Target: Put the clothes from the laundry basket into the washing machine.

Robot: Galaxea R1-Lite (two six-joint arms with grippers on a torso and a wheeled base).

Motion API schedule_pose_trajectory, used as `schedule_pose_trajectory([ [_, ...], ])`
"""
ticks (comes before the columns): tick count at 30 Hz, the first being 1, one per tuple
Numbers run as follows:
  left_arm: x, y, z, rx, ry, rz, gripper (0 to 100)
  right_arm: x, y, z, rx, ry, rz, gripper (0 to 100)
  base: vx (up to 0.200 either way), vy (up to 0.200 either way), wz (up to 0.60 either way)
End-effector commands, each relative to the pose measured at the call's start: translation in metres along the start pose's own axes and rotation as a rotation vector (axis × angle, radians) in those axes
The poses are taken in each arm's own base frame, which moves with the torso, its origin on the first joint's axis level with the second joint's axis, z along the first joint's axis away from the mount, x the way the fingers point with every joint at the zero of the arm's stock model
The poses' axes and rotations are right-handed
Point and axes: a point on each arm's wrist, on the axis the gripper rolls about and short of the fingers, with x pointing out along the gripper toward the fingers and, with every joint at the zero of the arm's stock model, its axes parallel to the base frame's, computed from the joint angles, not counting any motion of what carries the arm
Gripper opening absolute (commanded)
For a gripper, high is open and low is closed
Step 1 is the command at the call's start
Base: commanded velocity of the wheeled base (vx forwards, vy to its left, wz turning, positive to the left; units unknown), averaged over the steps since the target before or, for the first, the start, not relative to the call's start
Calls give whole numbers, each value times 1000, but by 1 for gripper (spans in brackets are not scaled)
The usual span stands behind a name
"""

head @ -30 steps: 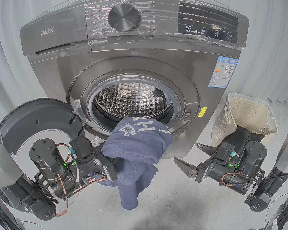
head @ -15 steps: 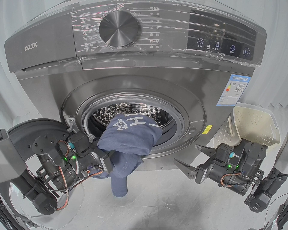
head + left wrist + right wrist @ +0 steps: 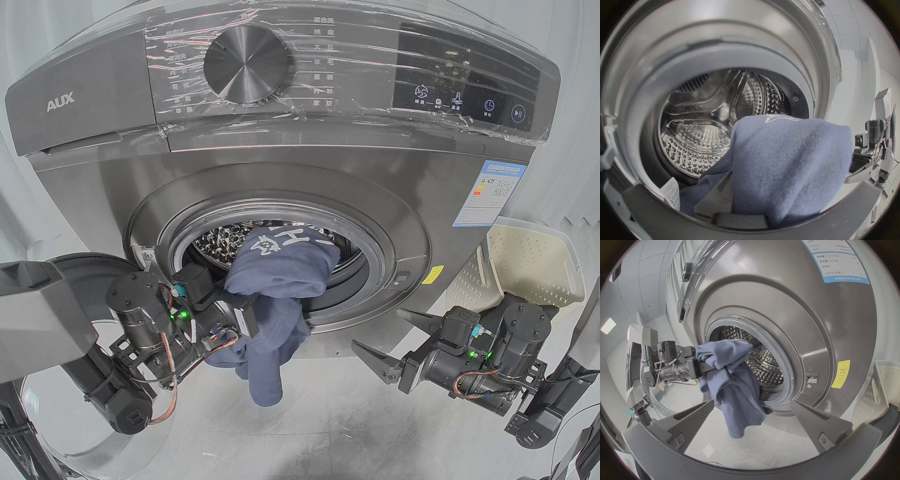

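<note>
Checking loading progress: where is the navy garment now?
Head view, left of centre: the navy garment hangs from the left gripper at the open mouth of the washing machine, its tail dangling outside.

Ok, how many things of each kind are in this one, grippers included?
1 blue garment, draped over the drum opening
1 washing machine, door open
1 laundry basket
2 grippers: left gripper shut on the blue garment, right gripper open
Total: 5

A staged test room: film-wrapped washing machine (image 3: 281, 169), white curtains (image 3: 578, 169), panelled ceiling (image 3: 647, 280)
</note>
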Motion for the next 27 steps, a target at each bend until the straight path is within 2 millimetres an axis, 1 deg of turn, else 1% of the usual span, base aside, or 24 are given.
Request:
schedule_pose_trajectory([
  [1, 25, -13, -19, -34, 22, -35, 0, 1, 3, -1, 0, 3, 13, 100, 0, 0, 0],
  [3, 40, -12, -27, -37, 19, -28, 0, 1, 3, -1, 0, 5, 14, 100, 0, 0, 0],
  [4, 41, -12, -27, -35, 17, -28, 0, 1, 3, -1, 0, 5, 14, 100, 0, 0, 0],
  [5, 54, -8, -35, -35, 19, -19, 0, 0, 4, -2, 0, 6, 15, 100, 0, 0, 0],
  [6, 61, -5, -38, -34, 14, -11, 0, 0, 4, -2, 0, 6, 15, 100, 0, 0, 0],
  [10, 86, 9, -42, -33, -10, 26, 0, 0, 4, -2, 0, 6, 15, 100, 0, 0, 0],
  [11, 86, 9, -42, -33, -10, 26, 0, 0, 4, -2, 0, 6, 15, 100, 0, 0, 0],
  [12, 95, 15, -42, -34, 0, 38, 0, 0, 5, -2, 0, 7, 19, 100, 0, 0, 0],
  [13, 97, 16, -42, -34, 1, 41, 0, 0, 5, -2, -1, 7, 20, 100, 0, 0, 0],
  [14, 105, 19, -43, -33, 0, 47, 0, 0, 5, -2, -1, 7, 20, 100, 0, 0, 0],
  [18, 124, 21, -46, -33, -12, 47, 0, 1, 5, -3, 0, 13, 19, 100, 0, 0, 0],
  [20, 125, 21, -47, -33, -11, 48, 0, 1, 5, -3, 0, 13, 19, 100, 0, 0, 0],
  [21, 138, 22, -47, -33, -12, 47, 0, 2, 5, -4, 0, 16, 19, 100, 0, 0, 0],
  [27, 165, 24, -53, -44, -10, 55, 0, 2, 5, -4, 0, 16, 19, 100, 0, 0, 0],
])
